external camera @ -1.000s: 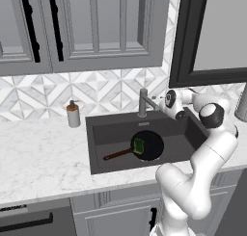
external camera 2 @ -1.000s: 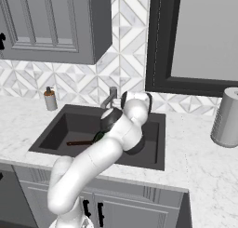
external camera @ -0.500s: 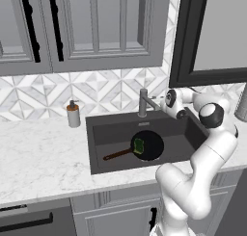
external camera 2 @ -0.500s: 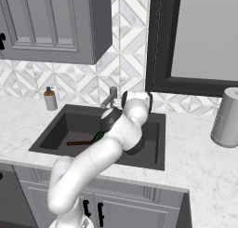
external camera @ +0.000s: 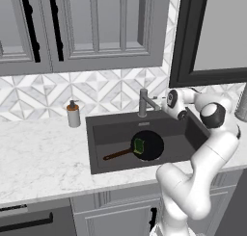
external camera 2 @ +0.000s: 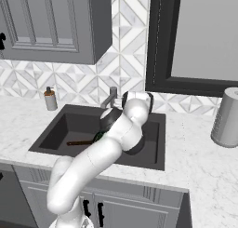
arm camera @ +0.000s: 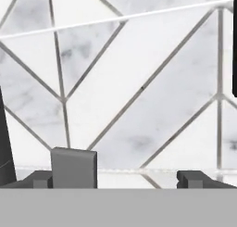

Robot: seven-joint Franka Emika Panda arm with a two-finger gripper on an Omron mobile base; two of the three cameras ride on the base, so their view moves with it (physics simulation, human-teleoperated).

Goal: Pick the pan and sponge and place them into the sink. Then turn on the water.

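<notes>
Inside dark sink (external camera: 101,134): black pan (external camera: 150,144)

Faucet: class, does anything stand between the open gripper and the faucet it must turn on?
Nothing visible does. The gripper hangs open just right of the faucet, above the sink, where the pan and sponge already lie.

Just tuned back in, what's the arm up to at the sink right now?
The pan already lies in the sink with the sponge on it, so both placements look done. The gripper is open, holds nothing, and is raised by the faucet at the back of the basin, facing the tiled wall. No water stream is visible, so turning it on remains.
</notes>
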